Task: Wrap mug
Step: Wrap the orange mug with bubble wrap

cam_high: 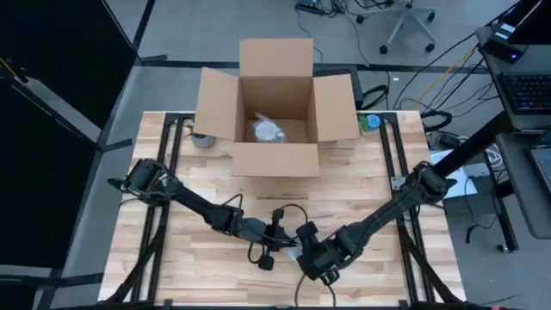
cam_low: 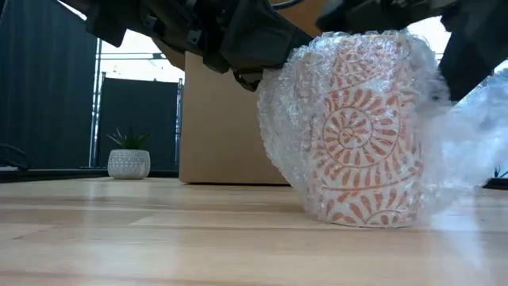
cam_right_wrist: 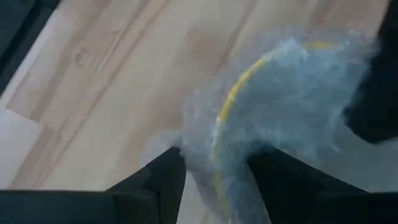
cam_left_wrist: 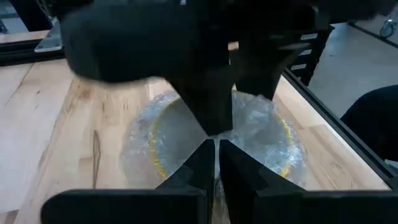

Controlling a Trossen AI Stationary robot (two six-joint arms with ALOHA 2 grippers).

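A mug (cam_low: pixel 369 131) patterned in orange and white is standing upright on the wooden table (cam_high: pixel 362 194), near its front edge and swathed in bubble wrap (cam_low: pixel 290 119), as two dark robot arms are meeting over it. The left end effector (cam_left_wrist: pixel 216 163) is reaching in from the left, its fingers (cam_left_wrist: pixel 193 168) pressed together on a pinch of the clear wrap above the mug's yellow-rimmed mouth. The right end effector (cam_right_wrist: pixel 214 163) is coming in from the right, its fingers (cam_right_wrist: pixel 165 171) set apart on either side of the wrap at the mug's rim, where the plastic is bunching between them. Loose wrap is billowing out on one side of the mug in the low view. Behind the pair, an open cardboard box (cam_high: pixel 275 108) is sitting at the table's far edge with its flaps spread and a pale wrapped item (cam_high: pixel 269 131) lying inside. In the low view a small potted plant (cam_low: pixel 128 157) is standing well apart from the mug, near the table's far edge, beside the box.
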